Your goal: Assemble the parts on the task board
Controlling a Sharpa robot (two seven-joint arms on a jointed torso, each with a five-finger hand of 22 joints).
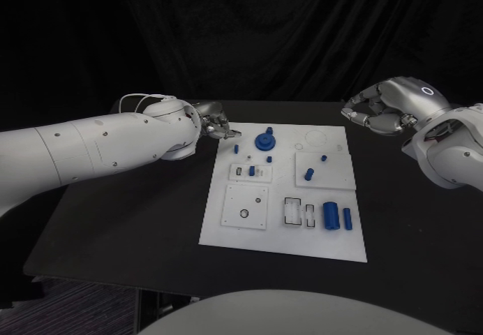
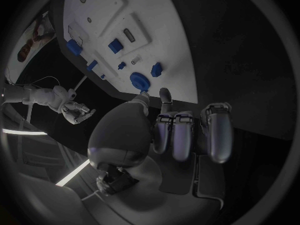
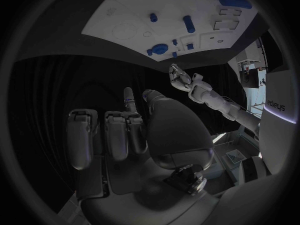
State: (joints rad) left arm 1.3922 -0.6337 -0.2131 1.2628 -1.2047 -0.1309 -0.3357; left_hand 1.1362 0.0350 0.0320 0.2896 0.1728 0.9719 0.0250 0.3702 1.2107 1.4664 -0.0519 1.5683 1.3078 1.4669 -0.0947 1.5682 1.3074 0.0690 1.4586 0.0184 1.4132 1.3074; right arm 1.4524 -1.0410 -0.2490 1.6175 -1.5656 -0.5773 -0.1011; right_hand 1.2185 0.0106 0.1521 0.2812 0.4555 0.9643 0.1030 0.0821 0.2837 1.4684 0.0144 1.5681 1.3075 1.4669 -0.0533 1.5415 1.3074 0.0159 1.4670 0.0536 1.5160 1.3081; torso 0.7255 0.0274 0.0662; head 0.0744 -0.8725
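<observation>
The white task board (image 1: 287,237) lies in the middle of the black table. On its far part stand a round blue part (image 1: 264,142) and several small blue pieces such as one (image 1: 310,173) on a raised square. A thick blue cylinder (image 1: 330,215) and a slimmer one (image 1: 347,218) lie at its near right. My left hand (image 1: 213,127) hovers by the board's far left corner, fingers (image 2: 181,135) curled in, holding nothing. My right hand (image 1: 377,112) hangs above the far right corner, fingers (image 3: 112,135) also curled in on nothing.
Two white square blocks (image 1: 248,206) with holes and slots sit on the board's left half. Bare black tabletop (image 1: 131,223) flanks the board on both sides. Black curtains close off the back.
</observation>
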